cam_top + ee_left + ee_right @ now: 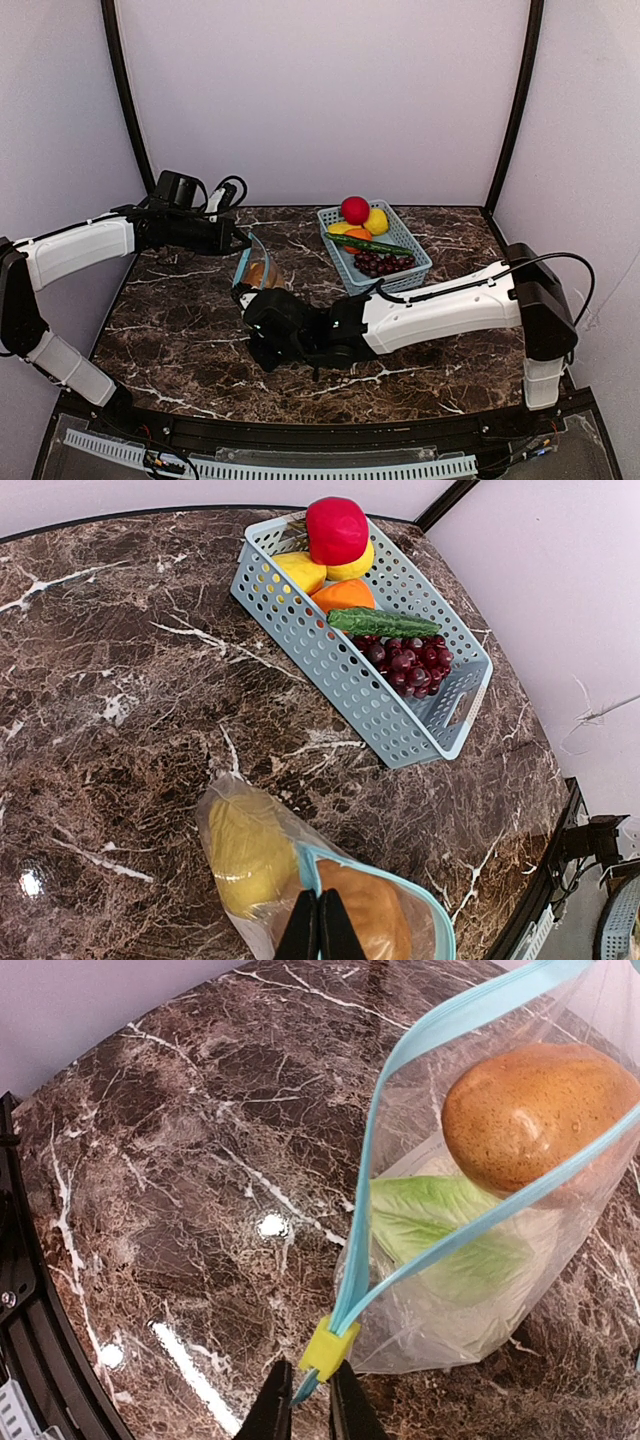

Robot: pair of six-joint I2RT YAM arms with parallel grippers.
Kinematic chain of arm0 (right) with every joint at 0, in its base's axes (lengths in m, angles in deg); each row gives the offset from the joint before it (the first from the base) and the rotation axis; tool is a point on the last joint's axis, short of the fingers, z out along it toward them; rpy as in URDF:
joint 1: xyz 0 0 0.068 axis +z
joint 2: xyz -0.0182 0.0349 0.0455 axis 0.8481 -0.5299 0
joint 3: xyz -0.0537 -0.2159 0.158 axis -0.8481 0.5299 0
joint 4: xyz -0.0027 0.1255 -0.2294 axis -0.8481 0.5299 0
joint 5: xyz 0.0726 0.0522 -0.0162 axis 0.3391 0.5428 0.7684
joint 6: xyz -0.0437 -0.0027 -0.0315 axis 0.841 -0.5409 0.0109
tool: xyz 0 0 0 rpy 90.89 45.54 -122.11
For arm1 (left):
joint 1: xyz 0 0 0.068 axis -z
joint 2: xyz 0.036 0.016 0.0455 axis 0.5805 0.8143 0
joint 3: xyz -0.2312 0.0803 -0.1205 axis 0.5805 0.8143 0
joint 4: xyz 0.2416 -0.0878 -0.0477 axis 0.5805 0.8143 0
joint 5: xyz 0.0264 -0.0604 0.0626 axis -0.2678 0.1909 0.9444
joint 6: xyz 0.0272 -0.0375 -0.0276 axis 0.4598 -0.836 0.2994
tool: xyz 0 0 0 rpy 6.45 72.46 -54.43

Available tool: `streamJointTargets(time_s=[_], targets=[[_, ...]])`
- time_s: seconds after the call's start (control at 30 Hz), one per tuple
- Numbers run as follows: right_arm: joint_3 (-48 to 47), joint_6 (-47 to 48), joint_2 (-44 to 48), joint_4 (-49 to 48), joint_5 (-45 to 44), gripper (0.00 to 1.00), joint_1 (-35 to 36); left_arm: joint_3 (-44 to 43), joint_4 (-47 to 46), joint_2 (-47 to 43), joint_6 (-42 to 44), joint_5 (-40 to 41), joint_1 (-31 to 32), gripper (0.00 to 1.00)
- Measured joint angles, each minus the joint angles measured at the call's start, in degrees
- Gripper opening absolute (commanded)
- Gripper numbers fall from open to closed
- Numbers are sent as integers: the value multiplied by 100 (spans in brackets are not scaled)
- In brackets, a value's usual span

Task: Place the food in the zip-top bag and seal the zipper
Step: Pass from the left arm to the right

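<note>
The clear zip-top bag stands held up between my two grippers, mouth open. Its light-blue zipper splits into two strips that meet at a yellow slider. My right gripper is shut on the zipper's end just below the slider. My left gripper is shut on the zipper edge at the other end. Inside the bag are a brown round piece, a light-green leafy piece and a yellow piece. The cauliflower is not clearly seen.
A light-blue lattice basket stands at the back right with a red fruit, yellow fruit, an orange piece, a green cucumber and dark grapes. The table's near edge runs to the left in the right wrist view.
</note>
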Motion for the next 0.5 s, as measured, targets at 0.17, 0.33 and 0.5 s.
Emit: streamJointTargets(time_s=[0.17,0.33,0.5], targets=[[-11,-33,-7,96,-105,0,0,0,0,0,2,0,0,1],[-20,-42,-7,138,-199,0,-2,0,2,0,2,20,0,1],[33,31,74,133,-199,0,-13,-4,90,0,42,227,0,1]])
